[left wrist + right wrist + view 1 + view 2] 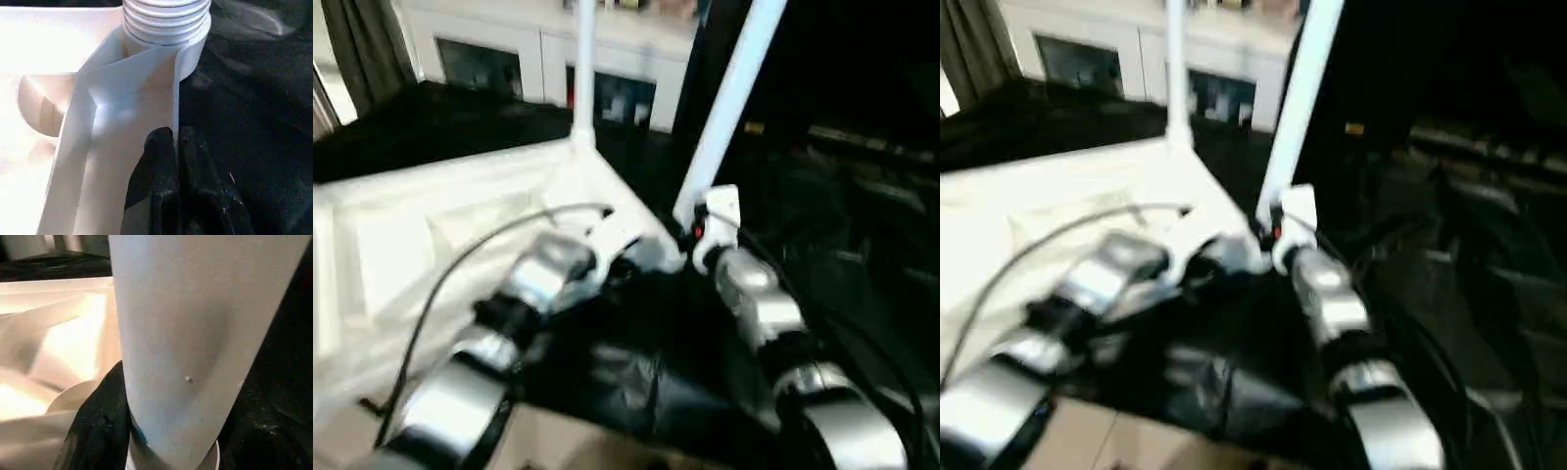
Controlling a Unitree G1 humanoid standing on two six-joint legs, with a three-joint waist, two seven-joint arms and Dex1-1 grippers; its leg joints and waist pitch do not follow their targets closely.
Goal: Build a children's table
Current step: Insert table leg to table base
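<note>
Head view: leg [729,108] upright, tilted right.

Tabletop [431,235]: white plastic, plain, underside ribs the same white, warmer cream tint where lit. Both upright legs, far [584,69] and near [729,98]: white, unpatterned; near leg's threaded end [166,14] shows white ridges. Cloth [636,362] under the work: black, faintly glossy folds. Forearms: silver with black joints; left hand [173,147] fingers black; right hand [171,450] fingers black; its mount white with a small red spot [698,232]. Cable [450,274]: dark grey. Cabinet [538,49] behind: white frame, dark glass doors. Curtain [362,49]: dark grey-brown.
</note>
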